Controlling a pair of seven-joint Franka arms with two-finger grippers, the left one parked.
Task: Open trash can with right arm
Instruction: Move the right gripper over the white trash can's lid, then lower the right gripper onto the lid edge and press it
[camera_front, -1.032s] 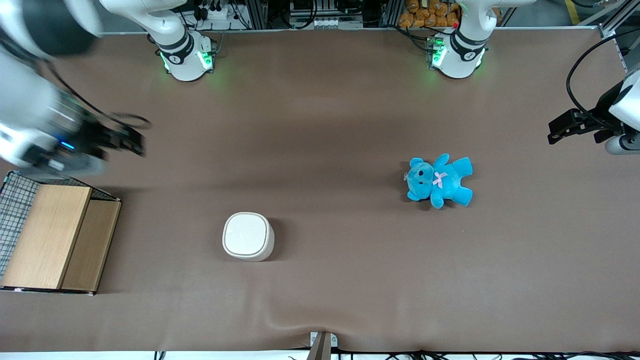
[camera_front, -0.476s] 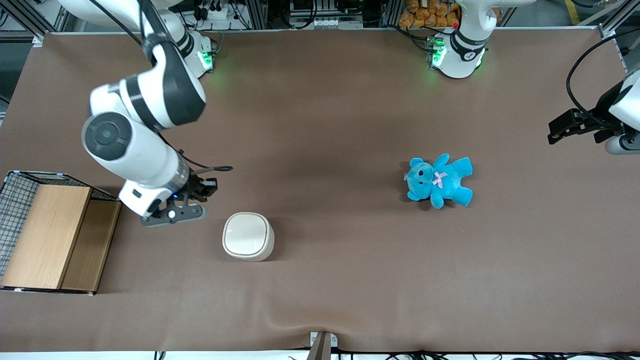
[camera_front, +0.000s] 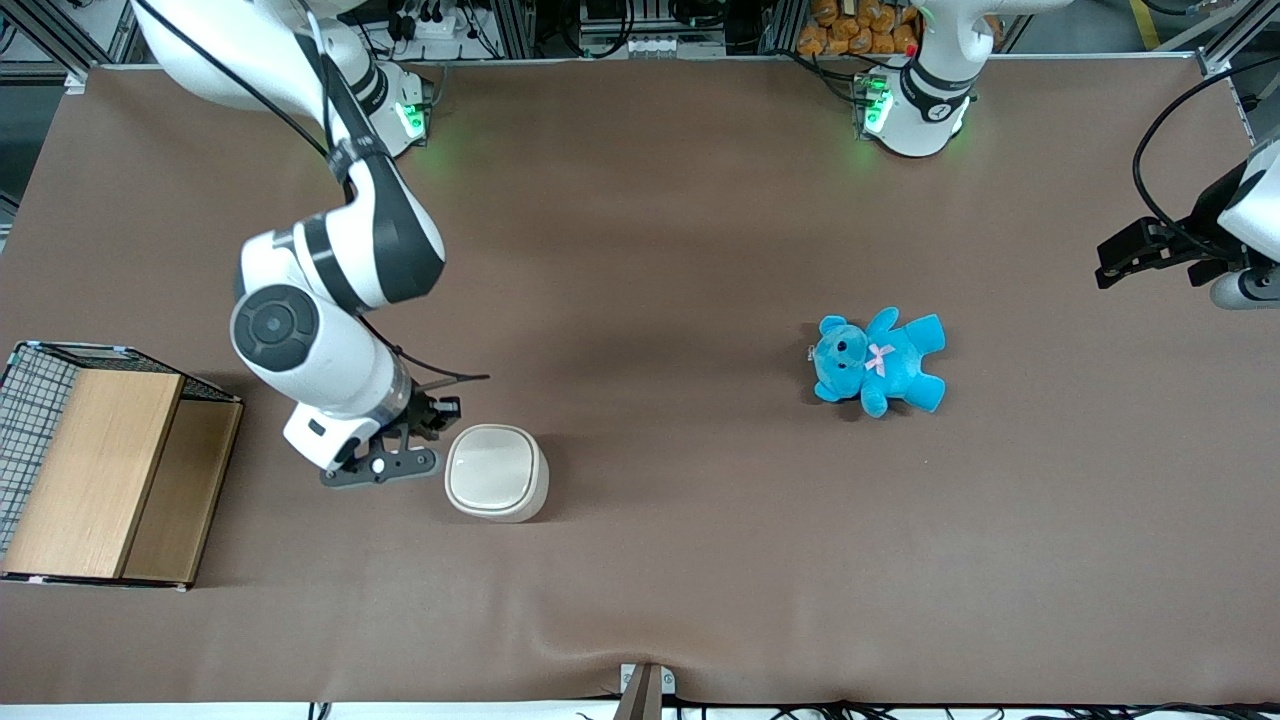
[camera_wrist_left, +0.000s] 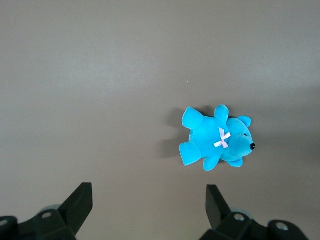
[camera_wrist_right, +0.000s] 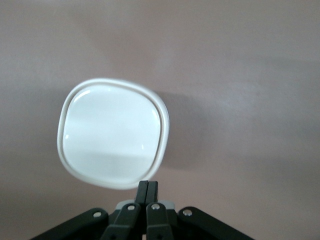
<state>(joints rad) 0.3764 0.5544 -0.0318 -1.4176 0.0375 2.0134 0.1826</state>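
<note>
Since the earlier frames the right arm (camera_front: 330, 290) is sweeping in from the working arm's end of the table and is now bringing its gripper (camera_front: 440, 412) down beside the trash can (camera_front: 496, 472). In the right wrist view the gripper (camera_wrist_right: 147, 192) is showing both fingers pressed together, tips closed on nothing, and hanging just off the rim of the trash can (camera_wrist_right: 112, 132).

Working outward from the front camera: the wood-and-wire box (camera_front: 100, 475) is sitting nearest, at the working arm's end of the table (camera_front: 640, 600). The trash can is standing upright slightly farther out, near the middle of the table, with its flat lid fully down. The gripper is hovering just beside the can, on the side facing the working arm's end and slightly farther from the front camera. The blue teddy bear (camera_front: 878, 360) is lying farther out again, well apart, toward the parked arm's end; the left wrist view is showing the blue teddy bear (camera_wrist_left: 216, 141) only.

Governing relation: the can is lying directly ahead of the closed fingertips, toward the parked arm's end. The tips are not touching the rim. The lid appears roughly square, offering no long axis. The next move probably requires the tips to catch the near lid edge and lift.
</note>
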